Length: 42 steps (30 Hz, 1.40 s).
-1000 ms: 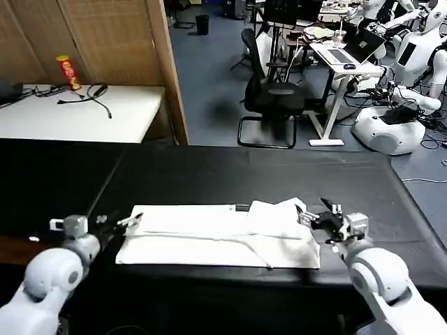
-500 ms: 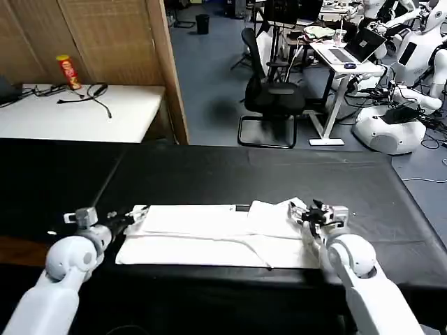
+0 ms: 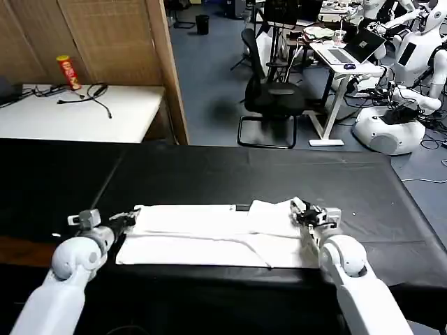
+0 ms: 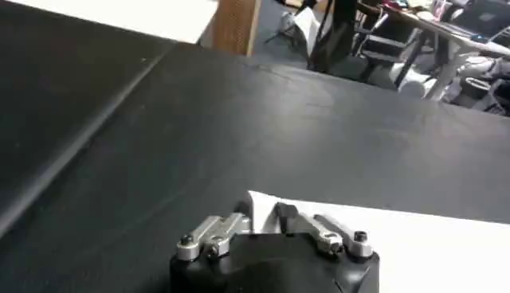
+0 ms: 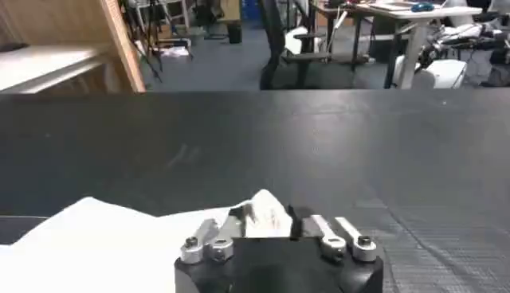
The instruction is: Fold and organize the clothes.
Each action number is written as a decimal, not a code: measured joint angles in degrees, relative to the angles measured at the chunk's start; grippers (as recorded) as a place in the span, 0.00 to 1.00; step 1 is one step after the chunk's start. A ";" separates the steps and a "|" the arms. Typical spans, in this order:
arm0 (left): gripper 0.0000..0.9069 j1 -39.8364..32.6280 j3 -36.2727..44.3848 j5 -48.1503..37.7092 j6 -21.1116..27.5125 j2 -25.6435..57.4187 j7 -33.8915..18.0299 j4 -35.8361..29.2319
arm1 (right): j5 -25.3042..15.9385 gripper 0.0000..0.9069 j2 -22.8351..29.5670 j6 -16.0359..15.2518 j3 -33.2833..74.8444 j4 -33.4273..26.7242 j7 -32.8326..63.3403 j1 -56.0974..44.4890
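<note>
Both arms are drawing inward compared with a second ago: the right gripper, which was sitting off the shirt's right end, is now lying over its far right corner, and the left gripper is now reaching the far left corner instead of waiting just short of it.

Stretching across the whole foreground, the black table is carrying the white T-shirt, which is lying as a long flat band along the near edge, running from the left arm to the right arm. A rumpled fold is rising at its right end, and a small dark label is showing at the middle of its far edge.

From the right wrist view, the right gripper is pinching a raised peak of white cloth between its fingers, which are lying close together around it.

From the left wrist view, the left gripper is sitting on the corner of the shirt, its fingers lying close together with the white corner tip poking up between them, so it is looking clamped on the fabric.

Beyond the table, a white desk is holding a red can and some cables.
</note>
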 joint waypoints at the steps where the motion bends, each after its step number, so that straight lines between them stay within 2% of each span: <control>1: 0.00 -0.19 0.16 0.94 -0.46 -0.23 0.24 0.07 | -1.01 0.09 0.36 0.68 0.23 -0.34 0.46 0.16; 4: 0.00 -0.96 0.77 4.38 -1.96 -0.88 0.74 0.54 | -3.58 0.08 1.46 2.26 0.91 -1.42 2.19 0.90; 8: 0.00 -2.45 1.26 6.48 -2.31 -2.22 0.67 1.45 | -3.93 0.09 2.60 2.88 1.52 -2.41 3.18 1.06; 9: 0.00 -2.82 1.37 6.85 -2.38 -2.59 0.64 1.67 | -3.76 0.14 2.69 2.94 1.66 -2.41 2.90 0.98; 10: 0.97 -3.29 1.48 7.23 -2.45 -3.01 0.60 2.01 | -3.40 0.80 2.71 2.86 1.83 -2.38 2.54 0.85; 11: 0.97 -3.69 1.67 7.60 -2.58 -3.40 0.59 2.29 | -2.78 0.97 2.65 2.68 2.09 -2.16 1.96 0.60; 21: 0.97 -4.38 1.73 9.46 -3.08 -4.08 1.19 1.46 | 0.06 0.97 -0.62 1.86 5.22 4.36 -1.12 -3.48; 31: 0.97 2.04 -1.98 9.39 -3.66 -3.37 1.18 -4.20 | 1.39 0.97 -1.24 1.76 8.48 16.76 -1.20 -11.15; 38: 0.97 6.34 -2.37 13.73 -4.86 -6.57 1.39 -5.54 | 1.11 0.97 -1.32 2.05 9.30 21.03 -1.29 -13.88; 40: 0.63 7.05 -2.39 14.78 -5.17 -7.33 1.60 -5.75 | 0.89 0.97 -1.33 2.26 9.53 21.87 -1.30 -14.35; 41: 0.42 7.31 -2.43 15.06 -5.32 -7.60 1.67 -6.01 | 0.66 0.97 -1.33 2.46 9.59 22.17 -1.30 -14.55; 42: 0.32 7.62 -2.50 15.22 -5.44 -7.91 1.71 -6.22 | 0.35 0.97 -1.32 2.62 9.63 22.48 -1.30 -14.75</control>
